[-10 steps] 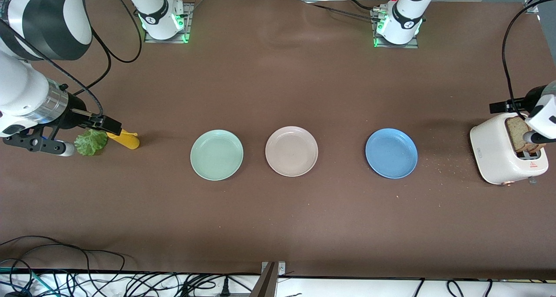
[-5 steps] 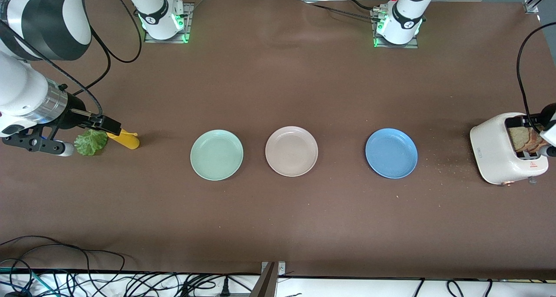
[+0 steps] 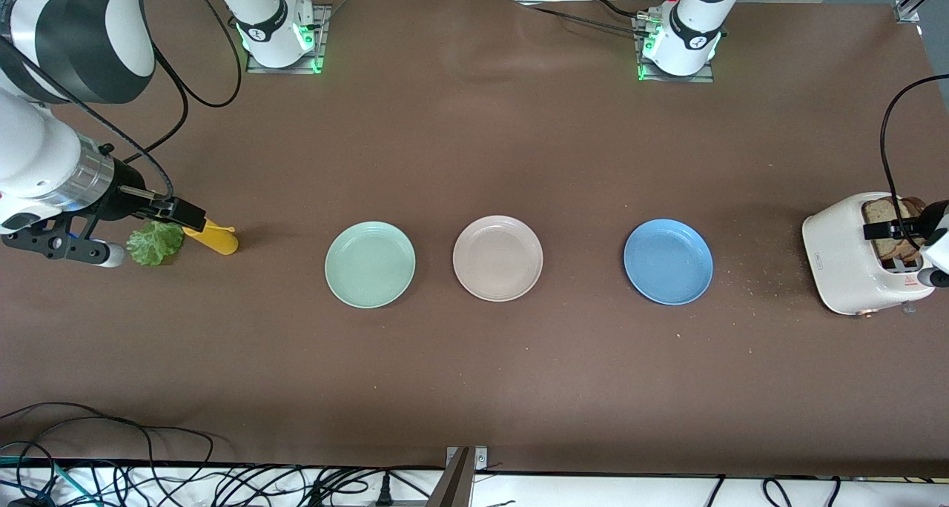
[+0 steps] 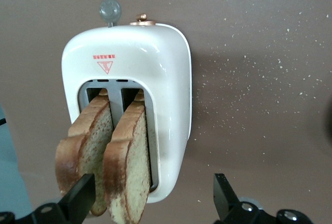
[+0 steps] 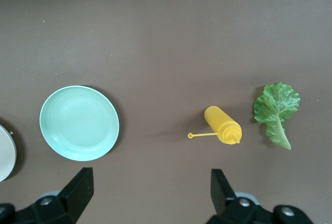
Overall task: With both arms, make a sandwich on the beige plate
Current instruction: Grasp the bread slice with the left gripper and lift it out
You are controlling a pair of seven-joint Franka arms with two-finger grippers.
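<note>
desk (image 3: pixel 474 388): brown surface filling most of the front view, with crumbs scattered between the blue plate and the toaster.
my right arm (image 3: pixel 44 121): comes in at the upper left of the front view, wrist angled down toward the right arm's end of the desk.
my left arm (image 3: pixel 936 247): mostly cut off by the right edge of the front view; only the wrist tip shows, over the toaster.
toaster (image 3: pixel 845 259): white, at the right edge of the front view, lying toward the left arm's end of the desk.
beige plate (image 3: pixel 497 258): bare, centre of the front view, between the mint-green plate (image 3: pixel 370 264) and the blue plate (image 3: pixel 668 262).
bread slices (image 4: pixel 111 162): two brown slices standing up out of the toaster slots.
my left hand (image 4: pixel 153 203): fingers spread apart, holding nothing, hovering over the toaster; one finger sits just beside the slices, whether touching I cannot tell.
my right hand (image 5: pixel 150 193): fingers spread apart, empty, hovering over the desk near the bottle and the mint-green plate.
yellow squeeze bottle (image 5: pixel 223 131): lying on its side, partly hidden by my wrist in the front view.
lettuce leaf (image 5: pixel 276 111): flat on the desk just beside the bottle.
</note>
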